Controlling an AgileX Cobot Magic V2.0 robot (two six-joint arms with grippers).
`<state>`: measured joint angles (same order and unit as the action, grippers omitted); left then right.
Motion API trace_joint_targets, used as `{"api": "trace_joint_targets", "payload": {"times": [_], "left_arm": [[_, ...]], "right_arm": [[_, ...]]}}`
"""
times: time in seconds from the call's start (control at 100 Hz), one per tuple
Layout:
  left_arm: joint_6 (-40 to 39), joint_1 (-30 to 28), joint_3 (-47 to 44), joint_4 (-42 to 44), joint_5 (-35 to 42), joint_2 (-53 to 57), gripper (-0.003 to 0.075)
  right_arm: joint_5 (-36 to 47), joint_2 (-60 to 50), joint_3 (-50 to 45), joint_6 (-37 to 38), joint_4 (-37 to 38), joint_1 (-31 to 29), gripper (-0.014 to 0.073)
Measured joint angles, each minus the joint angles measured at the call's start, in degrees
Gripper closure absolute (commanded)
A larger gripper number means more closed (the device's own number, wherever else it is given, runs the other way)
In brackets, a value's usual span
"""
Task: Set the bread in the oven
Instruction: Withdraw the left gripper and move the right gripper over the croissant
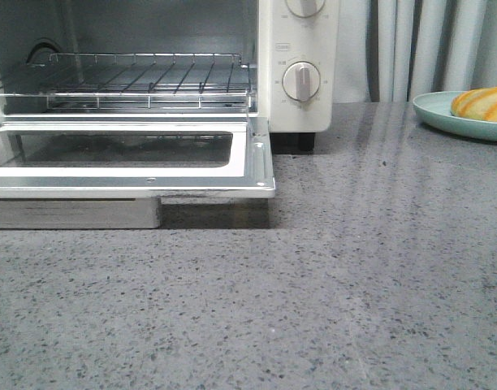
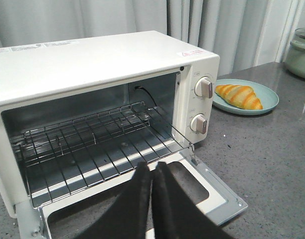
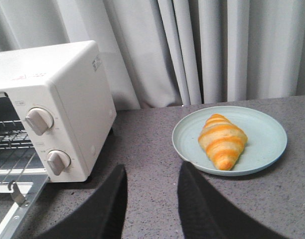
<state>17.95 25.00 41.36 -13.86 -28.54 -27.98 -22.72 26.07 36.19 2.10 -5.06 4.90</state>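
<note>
In the front view the oven [image 1: 297, 73] stands at the far left with its door [image 1: 131, 158] folded down flat, and the bread [image 1: 482, 103] lies on a teal plate [image 1: 431, 110] at the far right. In the left wrist view the left gripper [image 2: 151, 172] has its fingers pressed together, holding nothing. In the right wrist view the right gripper [image 3: 152, 179] is spread apart and empty, near the plate

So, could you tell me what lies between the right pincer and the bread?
Only bare grey countertop and the near rim of the teal plate separate the right pincer from the bread, seen in the right wrist view.
</note>
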Motion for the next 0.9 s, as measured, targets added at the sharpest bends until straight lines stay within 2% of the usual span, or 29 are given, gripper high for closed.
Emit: {"api": "trace_joint_targets", "payload": {"times": [0.36,0.45,0.66,0.9], "left_arm": [[0.0,0.0,0.0,0.5,-3.6,0.9,0.0741],[0.0,0.0,0.0,0.6,-3.7,0.9,0.0741],[0.0,0.0,0.0,0.6,-3.9,0.9,0.0741],[0.0,0.0,0.0,0.6,-5.9,0.9,0.0741]], "right_arm": [[-23.7,27.6,26.1,0.0,7.3,0.0,0.0379],[-27.2,34.5,31.1,0.0,10.4,0.0,0.0372],[-26.9,46.0,37.5,0.0,13.1,-3.7,0.0284],[-19.7,55.4,37.9,0.0,13.4,-7.2,0.0274]]}}
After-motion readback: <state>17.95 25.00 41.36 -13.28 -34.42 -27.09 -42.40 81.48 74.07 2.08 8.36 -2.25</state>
